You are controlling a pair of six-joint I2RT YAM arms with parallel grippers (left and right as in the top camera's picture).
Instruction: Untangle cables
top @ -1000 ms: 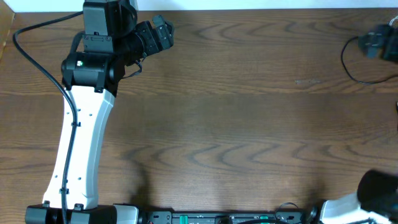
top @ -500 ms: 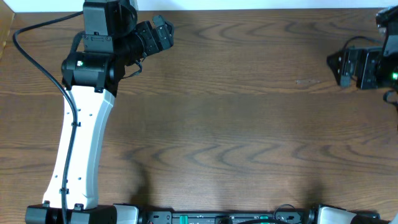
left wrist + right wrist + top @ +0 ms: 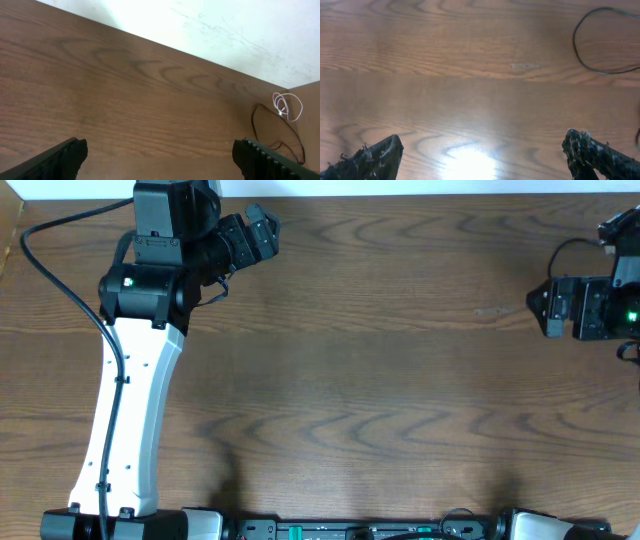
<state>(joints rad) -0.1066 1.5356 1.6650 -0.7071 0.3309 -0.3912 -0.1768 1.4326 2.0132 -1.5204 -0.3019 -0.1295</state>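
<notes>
A brown wooden desk (image 3: 380, 380) is seen from above. The left arm (image 3: 135, 380) reaches up the left side of the frame and the right arm (image 3: 595, 308) pokes in at the right edge. Only part of the black cord shows in this overhead view.

In the left wrist view the cables sit far off at the right edge of the frame, near the desk's far border. The white cord (image 3: 282, 110) is curled in a small loose loop. The black cord (image 3: 253, 122) lies just beside it, running mostly top to bottom before trailing toward the lower right corner. They are too small to tell whether they cross or only lie side by side.

The left arm's jaws are spread wide with nothing between them, and the cords lie well apart from them, ahead and to the right. The right arm's jaws are also spread wide and empty over bare wood. A thin black loop (image 3: 574, 42) curves in the upper right of the right wrist view; it is the black cord. The right arm looks likely to be the nearer one.
</notes>
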